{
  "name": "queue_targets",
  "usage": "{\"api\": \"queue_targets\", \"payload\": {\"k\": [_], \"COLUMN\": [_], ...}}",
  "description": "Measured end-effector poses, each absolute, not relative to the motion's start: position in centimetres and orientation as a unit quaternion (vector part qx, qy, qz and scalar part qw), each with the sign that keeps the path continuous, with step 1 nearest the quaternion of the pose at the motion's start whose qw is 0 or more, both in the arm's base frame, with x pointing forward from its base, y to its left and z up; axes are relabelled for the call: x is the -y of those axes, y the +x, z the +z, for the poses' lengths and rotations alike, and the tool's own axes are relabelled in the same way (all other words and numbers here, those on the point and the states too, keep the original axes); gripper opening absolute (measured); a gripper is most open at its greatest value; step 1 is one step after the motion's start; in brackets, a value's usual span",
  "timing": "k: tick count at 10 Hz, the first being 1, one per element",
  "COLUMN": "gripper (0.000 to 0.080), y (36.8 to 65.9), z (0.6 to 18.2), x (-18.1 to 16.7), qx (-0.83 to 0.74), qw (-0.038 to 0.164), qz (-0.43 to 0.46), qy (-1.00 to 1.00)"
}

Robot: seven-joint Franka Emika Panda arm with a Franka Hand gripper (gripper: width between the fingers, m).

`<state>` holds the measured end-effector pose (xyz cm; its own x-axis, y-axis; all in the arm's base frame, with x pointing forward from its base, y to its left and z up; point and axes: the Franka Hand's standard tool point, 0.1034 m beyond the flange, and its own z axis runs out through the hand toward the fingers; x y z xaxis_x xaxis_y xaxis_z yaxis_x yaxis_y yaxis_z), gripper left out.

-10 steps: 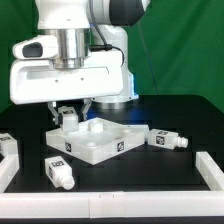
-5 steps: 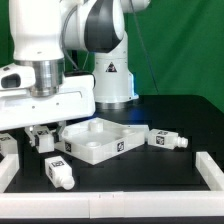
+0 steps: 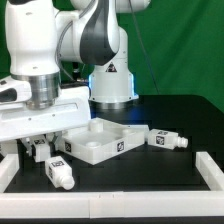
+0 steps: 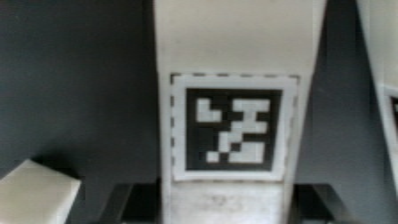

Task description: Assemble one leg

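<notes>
The two-finger gripper is clamping a short chunky white plastic leg, its dark fingers pressing on either side and the leg's black-and-white square tag facing the wrist camera. In the exterior view it is hanging low over the black table, just beside the large white square recessed panel, towards the exterior view's left, while a second white leg is lying close by
</notes>
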<state>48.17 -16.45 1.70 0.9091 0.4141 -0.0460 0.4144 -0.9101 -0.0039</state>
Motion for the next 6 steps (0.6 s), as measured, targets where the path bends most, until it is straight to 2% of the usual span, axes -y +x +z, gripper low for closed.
{"api": "queue_targets", "payload": {"k": [6], "gripper": [0.0288], "y": [48.36], "z": [1.66], "x": [16.42], "qx": [-0.213], "qw": [0.003], "qz": [-0.022], "qy": [0.977]}}
